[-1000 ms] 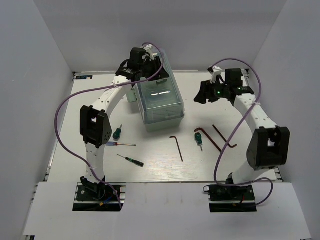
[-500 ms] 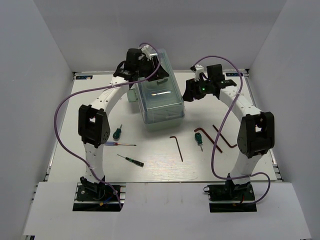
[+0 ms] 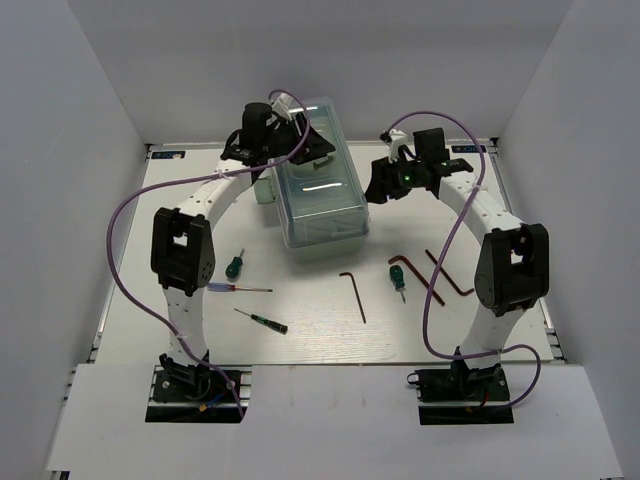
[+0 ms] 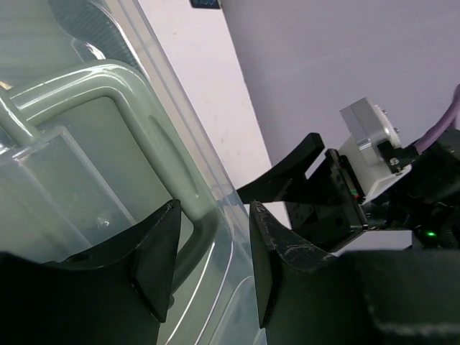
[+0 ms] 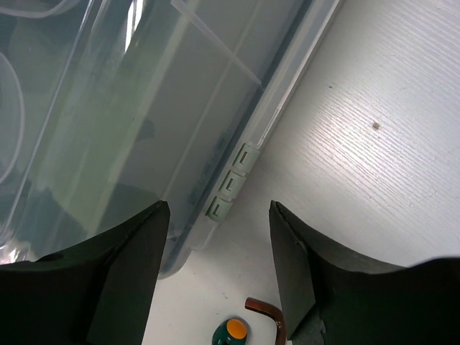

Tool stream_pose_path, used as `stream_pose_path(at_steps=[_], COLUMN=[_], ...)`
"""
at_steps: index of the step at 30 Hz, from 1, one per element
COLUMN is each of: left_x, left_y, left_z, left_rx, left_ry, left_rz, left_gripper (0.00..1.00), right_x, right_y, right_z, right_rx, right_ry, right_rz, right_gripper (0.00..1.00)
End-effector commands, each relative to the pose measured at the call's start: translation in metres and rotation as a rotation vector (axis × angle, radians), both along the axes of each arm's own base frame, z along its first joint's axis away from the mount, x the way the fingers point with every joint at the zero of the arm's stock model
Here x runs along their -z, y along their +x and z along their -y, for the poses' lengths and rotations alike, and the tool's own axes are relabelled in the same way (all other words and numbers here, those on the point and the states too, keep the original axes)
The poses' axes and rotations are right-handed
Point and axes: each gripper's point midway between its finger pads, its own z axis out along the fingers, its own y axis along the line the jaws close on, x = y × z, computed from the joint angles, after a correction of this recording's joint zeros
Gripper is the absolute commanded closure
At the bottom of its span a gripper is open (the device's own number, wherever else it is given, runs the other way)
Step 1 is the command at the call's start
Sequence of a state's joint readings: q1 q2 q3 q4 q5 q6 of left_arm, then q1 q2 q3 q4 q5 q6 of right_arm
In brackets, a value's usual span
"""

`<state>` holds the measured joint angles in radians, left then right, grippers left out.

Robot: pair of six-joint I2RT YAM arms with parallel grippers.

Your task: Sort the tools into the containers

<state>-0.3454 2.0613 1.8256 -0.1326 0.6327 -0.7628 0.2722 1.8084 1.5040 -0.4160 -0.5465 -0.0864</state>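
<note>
The pale green toolbox (image 3: 318, 200) stands shut at the table's far middle, with its translucent lid down. My left gripper (image 3: 296, 142) is open over the lid's far left; in the left wrist view its jaws (image 4: 212, 262) stand apart above the lid's handle (image 4: 144, 129). My right gripper (image 3: 385, 186) is open and empty just right of the toolbox; its wrist view (image 5: 219, 269) shows the lid's edge and hinge tabs (image 5: 230, 181). A green screwdriver (image 3: 398, 276) and reddish hex keys (image 3: 448, 273) lie near the right arm. The green screwdriver (image 5: 231, 332) and one hex key (image 5: 267, 314) also show in the right wrist view.
A stubby green screwdriver (image 3: 234, 266), a thin red-handled screwdriver (image 3: 240, 288) and a dark screwdriver (image 3: 263, 321) lie front left. A dark hex key (image 3: 352, 295) lies in front of the toolbox. White walls enclose the table.
My right gripper has swung left to the toolbox's right side, then held still. My left gripper has turned slightly over the lid.
</note>
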Motion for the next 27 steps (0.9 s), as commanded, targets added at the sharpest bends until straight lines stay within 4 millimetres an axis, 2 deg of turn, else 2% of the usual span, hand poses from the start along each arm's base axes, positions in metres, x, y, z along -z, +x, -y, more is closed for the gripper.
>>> stream_pose_path(at_steps=[1, 9, 11, 15, 17, 18, 19, 20, 21, 22, 23, 24, 25, 26, 27], left_x=[-0.055, -0.055, -0.062, -0.057, -0.056, -0.076, -0.081, -0.069, -0.098, -0.091, -0.081, -0.108, -0.108, -0.091, -0.096], left_y=[-0.038, -0.043, -0.043, -0.041, -0.035, -0.025, -0.02, -0.018, -0.005, 0.005, 0.006, 0.015, 0.019, 0.026, 0.03], left_z=[0.015, 0.011, 0.007, 0.002, -0.005, -0.014, -0.017, -0.02, -0.027, -0.029, -0.033, -0.039, -0.043, -0.051, -0.055], left_rx=[0.109, 0.116, 0.119, 0.108, 0.065, 0.017, 0.005, -0.015, -0.059, -0.073, -0.097, -0.149, -0.175, -0.203, -0.234], left_ry=[-0.127, -0.25, -0.278, -0.281, -0.233, -0.217, -0.167, -0.114, -0.097, -0.048, -0.002, 0.011, 0.036, 0.086, 0.093], left_rz=[0.04, -0.005, 0.017, 0.001, -0.004, 0.046, 0.096, 0.033, 0.101, 0.109, 0.053, 0.114, 0.11, 0.062, 0.071], left_gripper=[0.47, 0.47, 0.47, 0.49, 0.49, 0.47, 0.45, 0.45, 0.44, 0.42, 0.41, 0.4, 0.36, 0.34, 0.32], right_x=[-0.022, -0.018, -0.018, -0.015, -0.017, -0.017, -0.017, -0.018, -0.017, -0.018, -0.015, -0.016, -0.016, -0.016, -0.015], right_y=[-0.01, -0.017, -0.018, -0.018, -0.018, -0.017, -0.017, -0.017, -0.016, -0.016, -0.015, -0.016, -0.016, -0.016, -0.016], right_z=[-0.028, -0.035, -0.036, -0.036, -0.036, -0.034, -0.036, -0.033, -0.034, -0.033, -0.033, -0.032, -0.033, -0.032, -0.031], right_rx=[-0.099, -0.126, -0.129, -0.129, -0.13, -0.124, -0.126, -0.122, -0.121, -0.121, -0.118, -0.115, -0.116, -0.113, -0.11], right_ry=[0.059, 0.047, 0.044, 0.035, 0.035, 0.033, 0.032, 0.027, 0.027, 0.026, 0.022, 0.017, 0.018, 0.016, 0.014], right_rz=[0.026, 0.02, 0.022, 0.02, 0.028, 0.031, 0.031, 0.035, 0.034, 0.037, 0.033, 0.036, 0.038, 0.038, 0.034], right_gripper=[0.36, 0.37, 0.37, 0.37, 0.37, 0.37, 0.37, 0.37, 0.37, 0.37, 0.37, 0.37, 0.36, 0.36, 0.36])
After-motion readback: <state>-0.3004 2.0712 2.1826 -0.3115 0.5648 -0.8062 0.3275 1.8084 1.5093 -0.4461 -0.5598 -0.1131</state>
